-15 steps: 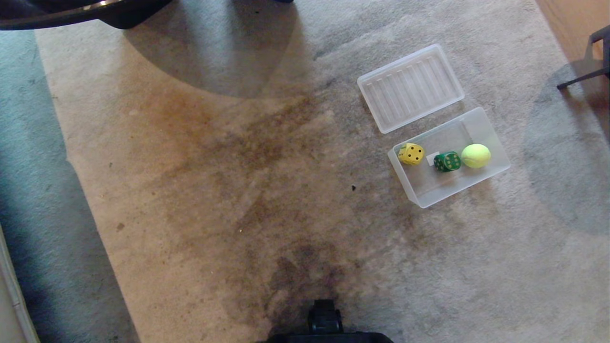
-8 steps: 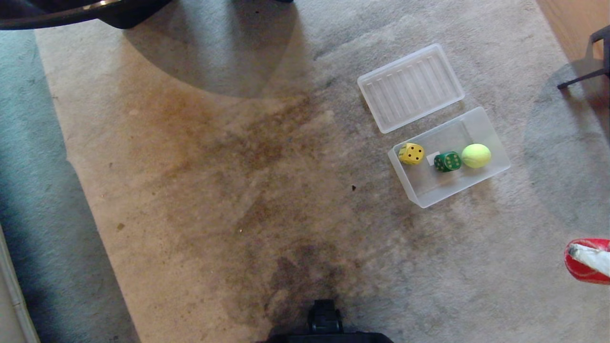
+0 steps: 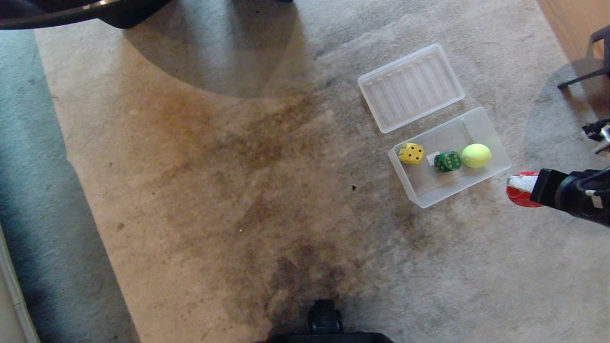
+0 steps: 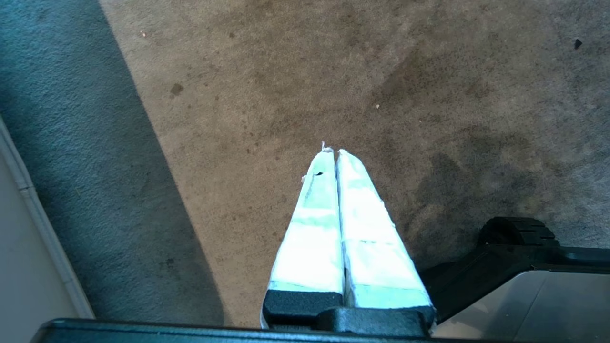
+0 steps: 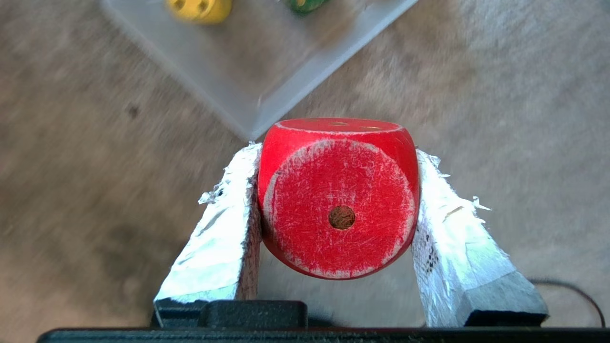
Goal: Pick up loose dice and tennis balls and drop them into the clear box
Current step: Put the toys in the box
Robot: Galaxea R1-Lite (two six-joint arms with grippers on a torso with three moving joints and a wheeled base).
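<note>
1. Left gripper (image 4: 332,155): parked over bare carpet (image 3: 214,190), taped fingers pressed together, nothing held. Well apart from everything in the task.
2. Clear box (image 3: 419,190): sits on the carpet right of centre, long axis slanting from near-left up to far-right. Inside, left to right: yellow die (image 3: 411,154), green die (image 3: 447,161), tennis ball (image 3: 476,156). Ribbed lid (image 3: 410,87) lies flat just beyond it.
3. Right gripper (image 5: 336,157): jaws clamped on opposite faces of the red die (image 5: 339,200), one-pip face toward the wrist camera. In the head view the die (image 3: 522,196) hangs just beside the box's right end, outside the rim.
4. Key relation: the box lies to the left of the held die, near corner straight ahead of the jaws. Judgement: the right arm needs a short shift left over the rim before release; the near half of the box looks free.
</note>
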